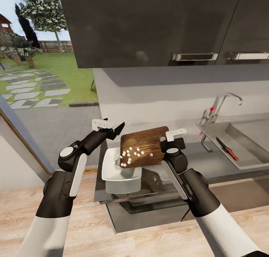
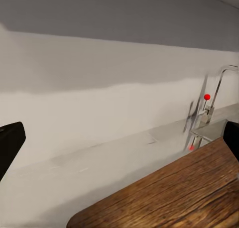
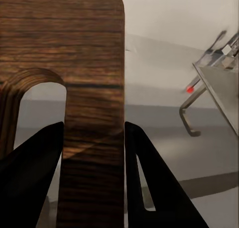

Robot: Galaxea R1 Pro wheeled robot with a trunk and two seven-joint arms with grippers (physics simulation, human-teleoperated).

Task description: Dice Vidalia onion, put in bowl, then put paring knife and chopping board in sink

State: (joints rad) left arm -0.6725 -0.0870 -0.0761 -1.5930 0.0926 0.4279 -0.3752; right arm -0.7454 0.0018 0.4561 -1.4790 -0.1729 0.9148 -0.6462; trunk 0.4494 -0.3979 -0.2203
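My right gripper (image 1: pixel 164 141) is shut on the handle end of the chopping board (image 1: pixel 144 146) and holds it tilted above the white bowl (image 1: pixel 112 173). In the right wrist view its fingers (image 3: pixel 149 173) clamp the wooden strip of the chopping board (image 3: pixel 92 63) beside the handle slot. White cubes of diced onion (image 1: pixel 131 153) lie on the board's low end, over the bowl. My left gripper (image 1: pixel 116 129) hangs open by the board's far left corner, empty; in its own view the chopping board (image 2: pixel 174 198) lies just beneath it. The paring knife (image 1: pixel 227 148) lies in the sink (image 1: pixel 244 163).
The bowl stands at the left end of the grey countertop (image 1: pixel 209 163), close to its front edge. A chrome faucet (image 1: pixel 220 107) with red knobs rises behind the sink. Dark wall cabinets (image 1: pixel 157 25) hang overhead. A window to the garden is at the left.
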